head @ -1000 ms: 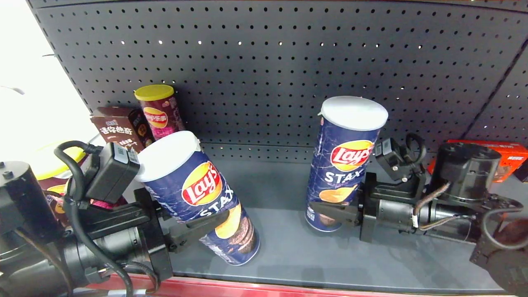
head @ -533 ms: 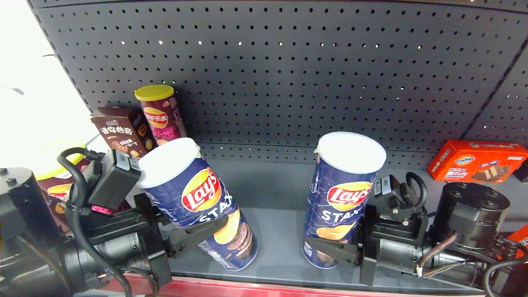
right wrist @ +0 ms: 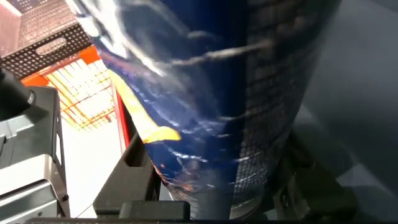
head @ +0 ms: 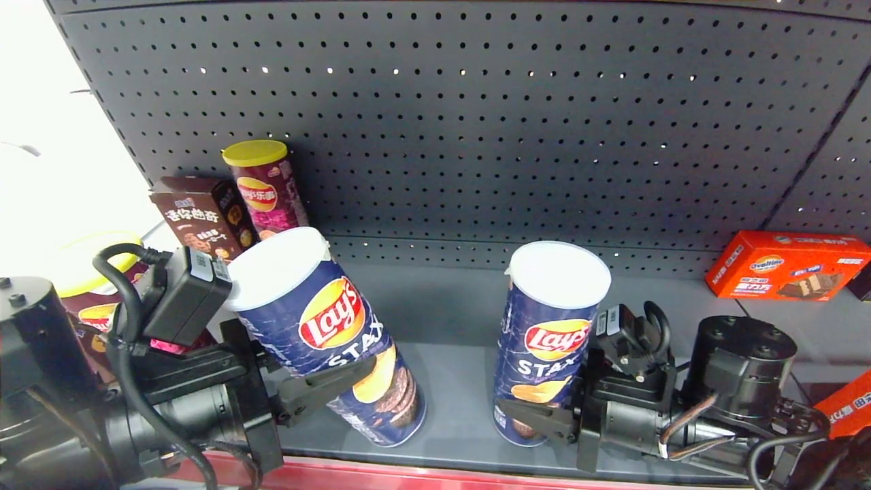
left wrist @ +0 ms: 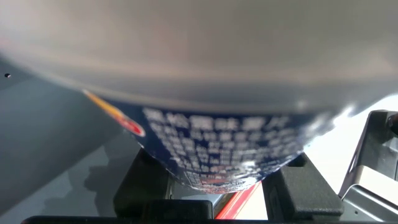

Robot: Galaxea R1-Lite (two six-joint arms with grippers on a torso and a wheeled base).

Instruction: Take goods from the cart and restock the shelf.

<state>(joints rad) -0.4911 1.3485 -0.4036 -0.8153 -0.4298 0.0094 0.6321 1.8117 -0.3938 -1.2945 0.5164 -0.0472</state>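
Two blue chip cans with white lids are on the grey shelf (head: 449, 320). The left can (head: 326, 340) leans toward the left, its base near the shelf's front edge, and my left gripper (head: 299, 367) is shut on its middle. The right can (head: 544, 333) stands nearly upright with its base low at the shelf surface; my right gripper (head: 544, 408) is shut on its lower part. Up close, the left can (left wrist: 205, 93) and the right can (right wrist: 236, 93) each sit between their gripper's fingers.
A maroon can with a yellow lid (head: 264, 184) and a brown box (head: 201, 214) stand at the back left. An orange box (head: 782, 265) lies at the back right. A perforated back panel (head: 476, 122) closes the shelf; a red strip (head: 408, 474) edges its front.
My right gripper has carried its can down and a little left, toward the shelf's front, uncovering the orange box. The left gripper and its tilted can have barely shifted.
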